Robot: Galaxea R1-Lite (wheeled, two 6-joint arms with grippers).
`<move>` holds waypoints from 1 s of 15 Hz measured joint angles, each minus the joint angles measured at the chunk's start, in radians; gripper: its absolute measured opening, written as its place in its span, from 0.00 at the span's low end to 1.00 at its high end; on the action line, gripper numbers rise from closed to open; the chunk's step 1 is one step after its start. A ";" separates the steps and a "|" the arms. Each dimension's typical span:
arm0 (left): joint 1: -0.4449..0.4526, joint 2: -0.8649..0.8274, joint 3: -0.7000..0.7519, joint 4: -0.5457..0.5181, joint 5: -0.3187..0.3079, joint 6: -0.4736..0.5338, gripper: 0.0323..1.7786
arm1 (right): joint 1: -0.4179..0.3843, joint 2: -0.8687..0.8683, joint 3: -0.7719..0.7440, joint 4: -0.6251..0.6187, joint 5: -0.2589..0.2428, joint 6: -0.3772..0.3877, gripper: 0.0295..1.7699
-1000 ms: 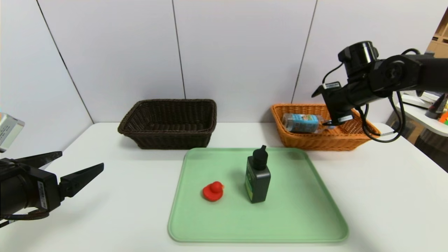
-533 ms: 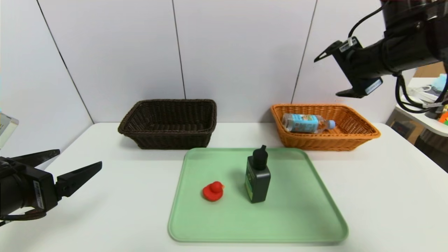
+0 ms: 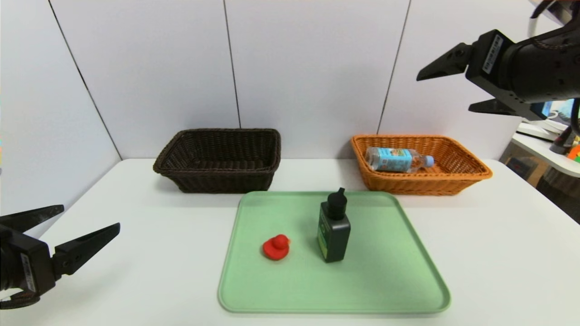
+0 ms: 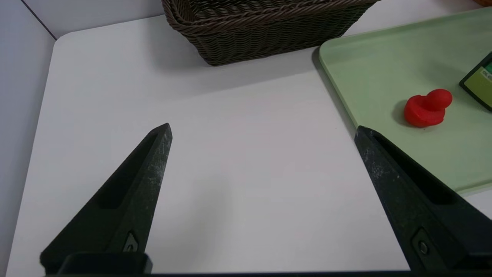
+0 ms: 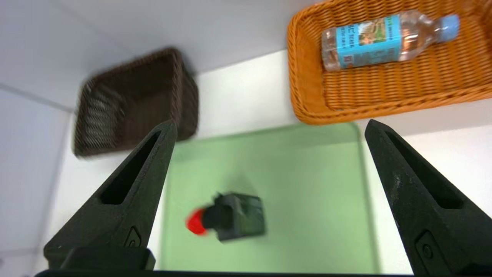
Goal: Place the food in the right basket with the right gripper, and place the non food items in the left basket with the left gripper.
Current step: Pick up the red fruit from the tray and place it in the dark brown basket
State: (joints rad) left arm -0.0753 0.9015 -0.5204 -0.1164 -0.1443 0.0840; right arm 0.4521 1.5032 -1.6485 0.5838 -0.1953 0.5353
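A clear water bottle (image 3: 398, 159) with a blue label lies in the orange right basket (image 3: 421, 188). The dark brown left basket (image 3: 217, 181) holds nothing I can see. A red toy duck (image 3: 275, 247) and an upright black bottle (image 3: 334, 231) with a green label stand on the green tray (image 3: 385, 271). My right gripper (image 3: 445, 93) hangs open and empty high above the orange basket. Its wrist view looks down on the water bottle (image 5: 384, 38) and black bottle (image 5: 238, 215). My left gripper (image 3: 89, 217) is open and empty over the table's left side; the duck (image 4: 426, 109) lies beyond it.
The white table (image 3: 498, 253) meets a wall of pale panels right behind both baskets. Bare tabletop lies between my left gripper (image 4: 263, 129) and the tray (image 4: 384, 69). A side desk with clutter (image 3: 562, 149) stands off the table's right edge.
My right gripper has risen from inside the orange basket to high above it and swung right, leaving the water bottle lying there. My left gripper has drifted back a little.
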 joint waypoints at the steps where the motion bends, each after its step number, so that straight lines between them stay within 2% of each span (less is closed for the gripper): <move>1: 0.000 -0.013 -0.008 0.020 0.000 0.001 0.95 | 0.009 -0.038 0.043 -0.002 -0.001 -0.071 0.95; 5: 0.000 -0.050 -0.021 0.036 -0.001 0.012 0.95 | 0.027 -0.191 0.224 -0.005 -0.001 -0.350 0.96; 7: -0.006 -0.063 -0.027 0.060 -0.002 0.020 0.95 | 0.029 -0.264 0.311 -0.007 -0.003 -0.449 0.96; 11: -0.121 -0.071 -0.074 0.133 0.006 0.009 0.95 | 0.030 -0.369 0.434 -0.033 0.004 -0.467 0.96; 15: -0.238 -0.010 -0.087 0.081 0.009 -0.035 0.95 | 0.025 -0.413 0.474 -0.088 -0.002 -0.464 0.96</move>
State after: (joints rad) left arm -0.3136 0.8919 -0.6070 -0.0355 -0.1355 0.0494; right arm 0.4772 1.0904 -1.1743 0.4955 -0.1970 0.0717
